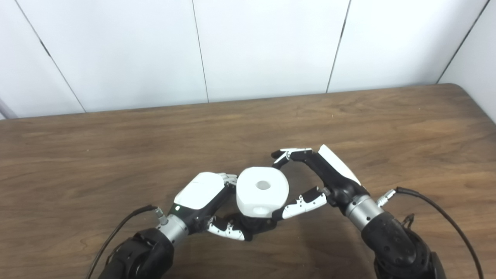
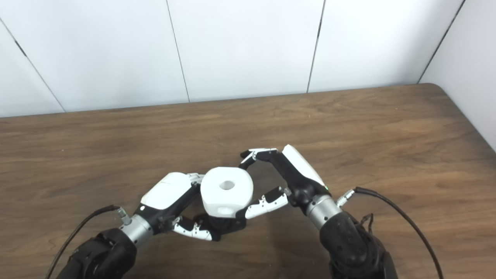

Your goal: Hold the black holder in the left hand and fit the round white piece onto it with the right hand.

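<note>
The round white piece, with a hole in its top, sits on the black holder, of which only the dark base shows beneath it. My left hand is shut on the holder from the left, fingers curled behind it and thumb under its front. My right hand spans the white piece from the right. Its fingers arch over the far edge and its thumb presses the near lower side. Both hands hover just above the wooden table.
The brown table runs to a white panelled wall at the back, and its rounded right corner is in view. Black cables trail from both wrists along the near edge.
</note>
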`<action>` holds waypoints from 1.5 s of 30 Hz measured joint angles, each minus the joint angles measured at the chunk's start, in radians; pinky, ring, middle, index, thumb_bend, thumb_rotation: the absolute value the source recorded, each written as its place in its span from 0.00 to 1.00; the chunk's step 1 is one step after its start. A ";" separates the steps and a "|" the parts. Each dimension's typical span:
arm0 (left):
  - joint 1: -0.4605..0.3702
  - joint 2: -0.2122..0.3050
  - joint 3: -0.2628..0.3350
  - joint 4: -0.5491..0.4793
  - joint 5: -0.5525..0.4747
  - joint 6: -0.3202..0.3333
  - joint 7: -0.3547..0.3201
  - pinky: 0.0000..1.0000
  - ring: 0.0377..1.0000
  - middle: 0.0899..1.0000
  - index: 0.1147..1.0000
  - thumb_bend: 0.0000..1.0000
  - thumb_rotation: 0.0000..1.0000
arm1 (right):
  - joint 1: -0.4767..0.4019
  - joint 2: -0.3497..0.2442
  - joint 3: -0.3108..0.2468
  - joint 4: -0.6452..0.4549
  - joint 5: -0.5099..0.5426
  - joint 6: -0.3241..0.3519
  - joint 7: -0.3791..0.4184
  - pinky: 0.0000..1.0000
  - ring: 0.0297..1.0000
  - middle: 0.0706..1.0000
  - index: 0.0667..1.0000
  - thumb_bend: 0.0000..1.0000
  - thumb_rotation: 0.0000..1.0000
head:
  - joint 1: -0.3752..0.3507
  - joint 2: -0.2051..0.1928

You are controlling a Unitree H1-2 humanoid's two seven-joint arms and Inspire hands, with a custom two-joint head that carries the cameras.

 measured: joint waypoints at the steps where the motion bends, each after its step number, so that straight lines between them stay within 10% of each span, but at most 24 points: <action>1: 0.000 -0.001 0.001 0.001 -0.002 0.000 0.000 0.85 0.84 0.74 0.42 0.52 0.05 | 0.002 0.000 0.002 0.000 0.001 0.000 0.000 0.89 0.89 0.79 0.44 0.53 0.14 | 0.000 0.000; 45: -0.006 -0.012 0.004 0.006 -0.007 0.001 0.001 0.83 0.83 0.74 0.42 0.52 0.05 | 0.017 -0.025 0.082 0.045 -0.005 -0.011 -0.091 0.86 0.89 0.79 0.44 0.53 0.14 | -0.005 0.005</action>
